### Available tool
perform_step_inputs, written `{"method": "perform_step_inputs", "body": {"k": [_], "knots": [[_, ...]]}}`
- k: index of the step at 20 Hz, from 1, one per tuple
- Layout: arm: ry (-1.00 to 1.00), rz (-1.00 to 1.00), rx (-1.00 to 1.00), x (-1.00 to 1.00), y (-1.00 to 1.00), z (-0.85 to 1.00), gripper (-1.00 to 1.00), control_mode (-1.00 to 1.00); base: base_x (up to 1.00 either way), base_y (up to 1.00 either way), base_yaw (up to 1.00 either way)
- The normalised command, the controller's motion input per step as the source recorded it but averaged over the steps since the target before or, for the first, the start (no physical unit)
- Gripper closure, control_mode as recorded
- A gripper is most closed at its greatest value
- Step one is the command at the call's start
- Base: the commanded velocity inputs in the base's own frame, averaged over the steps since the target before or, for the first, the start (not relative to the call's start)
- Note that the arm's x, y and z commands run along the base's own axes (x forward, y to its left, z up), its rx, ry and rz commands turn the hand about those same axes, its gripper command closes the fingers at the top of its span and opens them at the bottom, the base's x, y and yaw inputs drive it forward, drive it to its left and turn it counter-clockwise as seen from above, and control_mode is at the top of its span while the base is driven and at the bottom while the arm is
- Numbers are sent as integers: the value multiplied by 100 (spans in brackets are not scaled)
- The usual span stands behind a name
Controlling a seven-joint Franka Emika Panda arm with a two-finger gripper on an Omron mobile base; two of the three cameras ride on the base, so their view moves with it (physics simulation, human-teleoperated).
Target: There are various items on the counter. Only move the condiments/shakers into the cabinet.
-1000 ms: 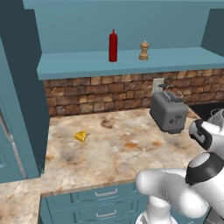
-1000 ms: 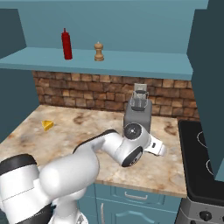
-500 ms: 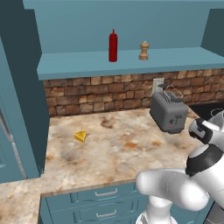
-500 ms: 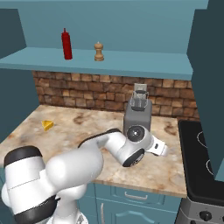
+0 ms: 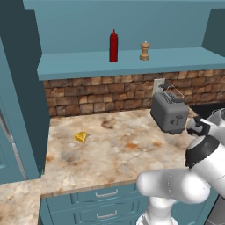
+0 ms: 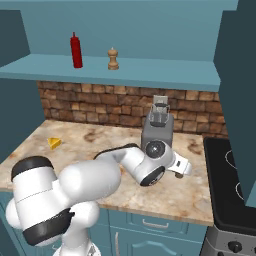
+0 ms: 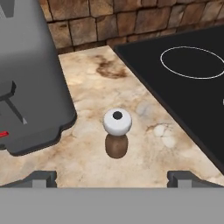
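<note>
Now the arm has folded further to the right than a second ago: in the left base view its dark-jointed wrist sits lower, just past the grey toaster [image 5: 169,111], and in the right base view the elbow is still in front of the toaster's lower face while the shoulder has risen at the lower left. Everything else holds its place. The red squeeze bottle [image 5: 114,46] and the tan wooden shaker [image 5: 144,51] stand upright, near each other but apart, on the open shelf of the cabinet [image 5: 132,61]. The yellow cheese wedge [image 5: 81,137] lies on the left part of the counter [image 5: 114,151], well apart from the toaster. In the hand view the dark-brown white-topped shaker [image 7: 117,138] stands upright on the counter, between the toaster's side and the black stovetop [image 7: 188,83], touching neither. The gripper [image 7: 111,177] looks down at it from above, its fingers [image 7: 43,177] wide apart at the bottom corners of that view, holding nothing, with the shaker centred between them and clear of both.
</note>
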Motion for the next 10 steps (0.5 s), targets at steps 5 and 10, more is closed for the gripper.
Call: {"method": "perform_step_inputs", "body": {"k": [5,10], "knots": [[0,0,0,22,0,-9,-100,-100,0,0,0],[0,0,0,5,-17,-15,-100,-100,0,0,0]]}}
